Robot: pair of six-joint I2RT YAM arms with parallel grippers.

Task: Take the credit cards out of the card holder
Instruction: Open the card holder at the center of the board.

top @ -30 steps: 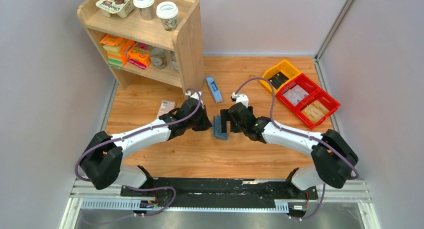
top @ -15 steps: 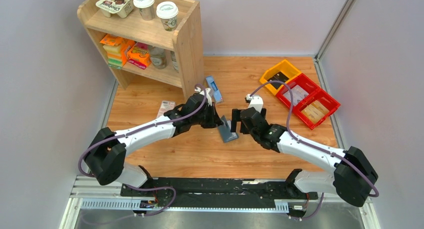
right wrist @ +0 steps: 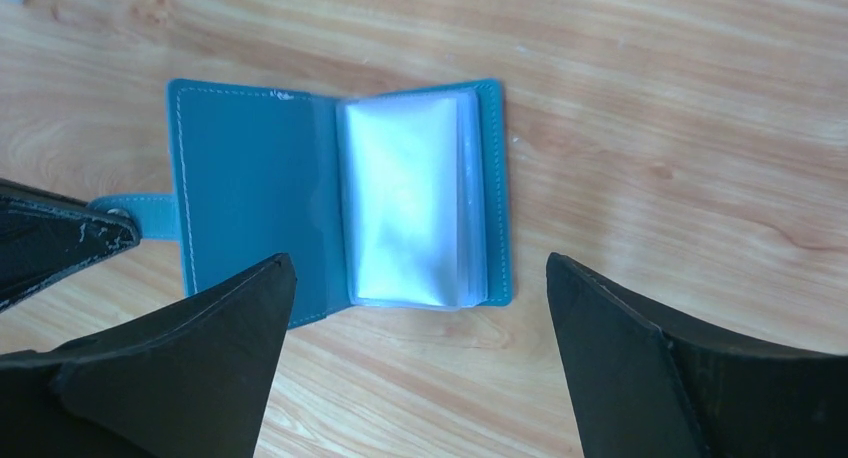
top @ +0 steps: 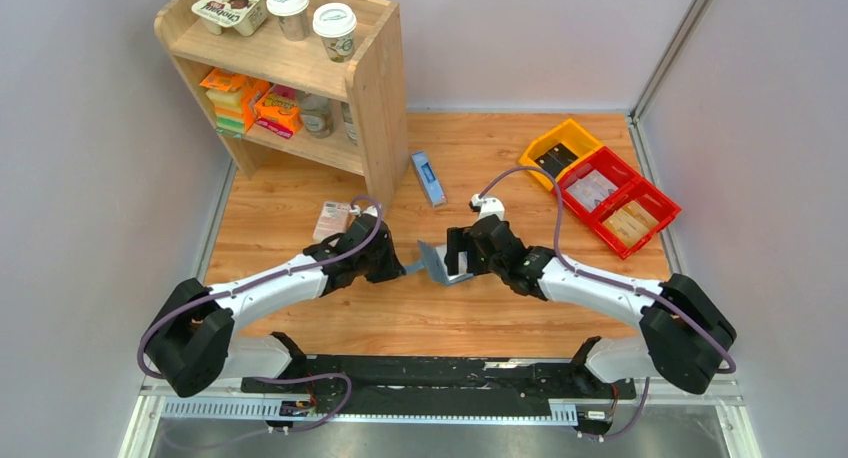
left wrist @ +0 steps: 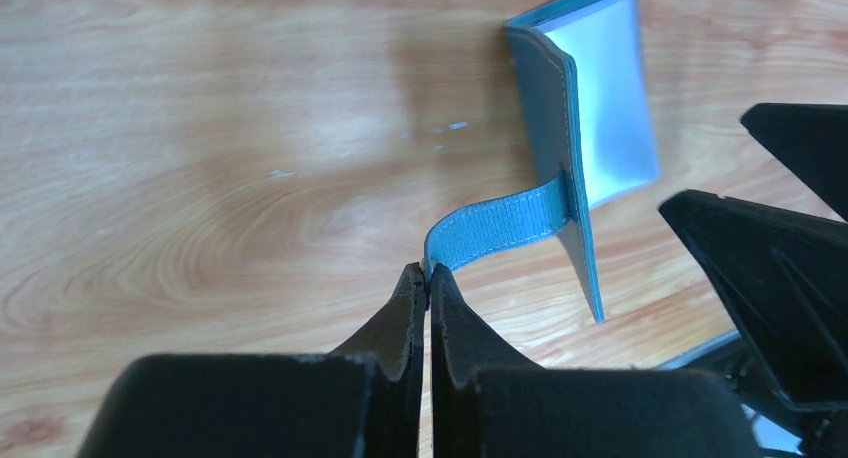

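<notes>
The teal-blue card holder (right wrist: 250, 193) lies open on the wooden table, its pale clear sleeves (right wrist: 410, 198) facing up; I cannot make out a card in them. It also shows in the top view (top: 438, 263) and the left wrist view (left wrist: 600, 128). My left gripper (left wrist: 428, 275) is shut on the end of the closure tab (left wrist: 500, 223), left of the holder, and holds the left cover raised. My right gripper (right wrist: 420, 268) is open and empty, hovering right over the holder with one finger on each side.
A wooden shelf (top: 300, 78) with cups and packs stands at the back left. A narrow blue-and-white box (top: 428, 178) lies behind the holder. A pink-and-white pack (top: 332, 218) lies by my left arm. Red (top: 615, 198) and yellow (top: 560, 143) bins sit at the right.
My left gripper has drawn back to the left with the tab in it, and the holder's cover has swung open. My right gripper has shifted left over the holder.
</notes>
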